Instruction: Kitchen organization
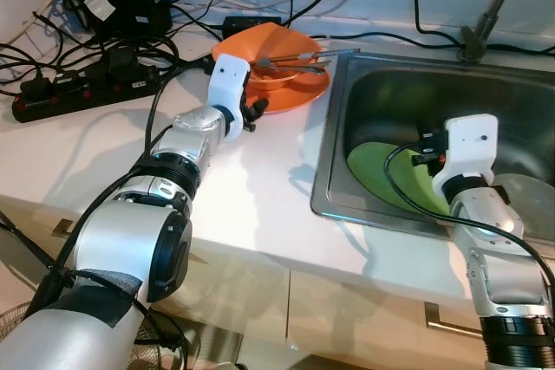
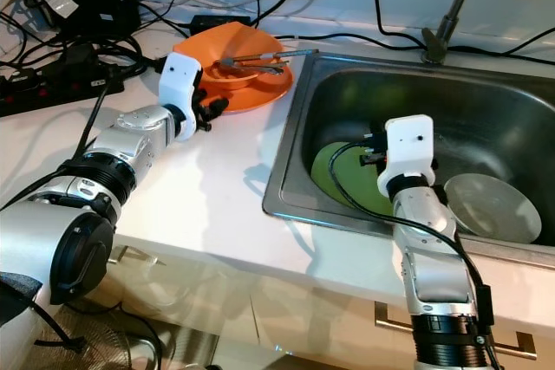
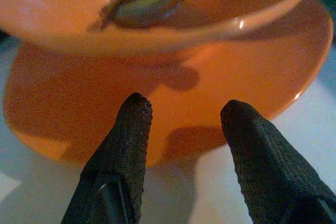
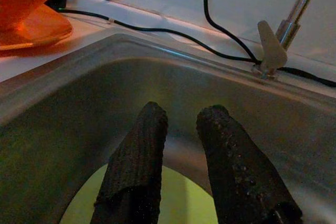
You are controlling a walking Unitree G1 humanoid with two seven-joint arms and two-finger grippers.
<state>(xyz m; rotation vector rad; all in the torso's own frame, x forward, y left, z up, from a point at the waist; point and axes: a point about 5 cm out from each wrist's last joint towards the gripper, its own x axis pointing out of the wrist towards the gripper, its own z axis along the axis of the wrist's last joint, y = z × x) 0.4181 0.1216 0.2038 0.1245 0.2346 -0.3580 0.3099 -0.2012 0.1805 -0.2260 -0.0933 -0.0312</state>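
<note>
Orange plate (image 3: pixel 94 103) is filling my left wrist view beyond my wide left end effector (image 3: pixel 181 111); my right end effector (image 4: pixel 181 116), narrowly parted, is hanging over the sink's (image 1: pixel 347 75) green plate (image 1: pixel 373 171).

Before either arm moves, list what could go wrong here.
1. The left gripper is open at the rim of the orange plate, which carries an orange bowl with loose utensils; lifting the plate could tip the stack or slide them off.
2. A power strip and tangled cables lie beside the sink; splashed water could reach them.
3. The right gripper hangs over the green plate in the basin; steel may make it slip.
</note>
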